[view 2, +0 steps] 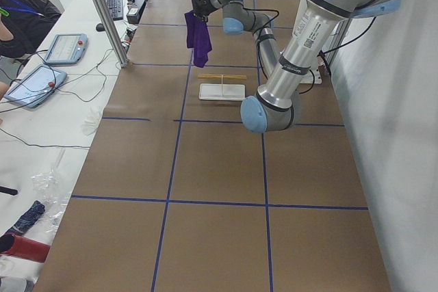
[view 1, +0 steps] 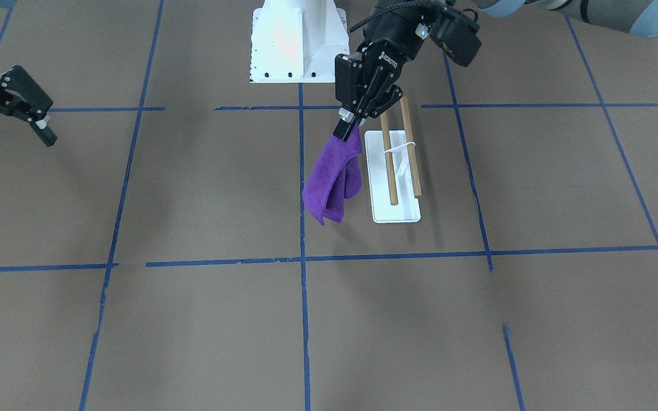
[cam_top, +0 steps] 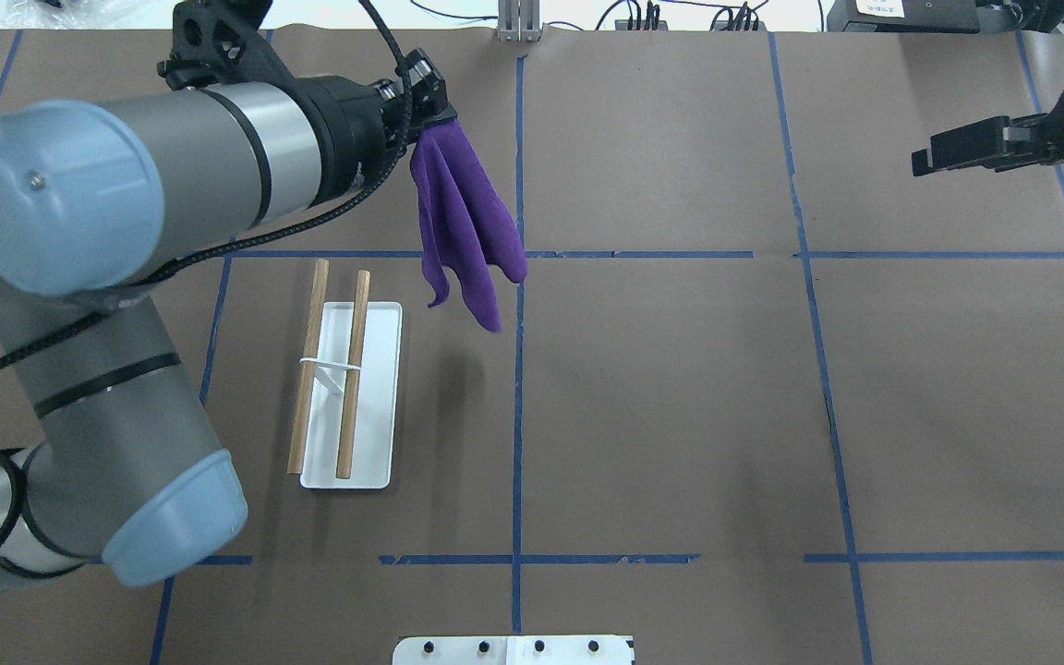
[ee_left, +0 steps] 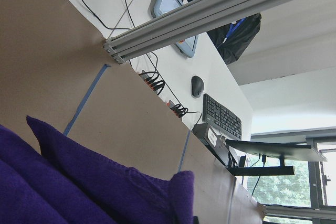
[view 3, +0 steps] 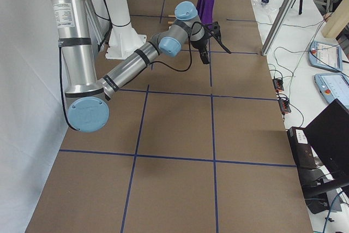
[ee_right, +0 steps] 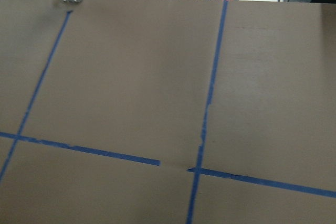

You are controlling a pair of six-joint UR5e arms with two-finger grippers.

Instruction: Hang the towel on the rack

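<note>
My left gripper (view 1: 347, 130) is shut on a top corner of the purple towel (view 1: 333, 178), which hangs free in the air, folded and limp. It also shows in the overhead view (cam_top: 467, 222) below the left gripper (cam_top: 435, 115). The rack (view 1: 400, 157) stands on the table beside the towel, its two wooden dowels (cam_top: 329, 369) over a flat white base (cam_top: 375, 388). The towel hangs apart from the rack, toward the table's middle. In the left wrist view the towel (ee_left: 94, 192) fills the bottom. My right gripper (view 1: 17, 123) is open and empty, far off.
The white robot pedestal (view 1: 297, 40) stands behind the rack. Blue tape lines (view 1: 303, 257) cross the brown table. Beyond the far edge are an aluminium post (view 2: 102, 11), tablets, cables and a keyboard. The right wrist view shows mostly bare table and tape (ee_right: 202, 129).
</note>
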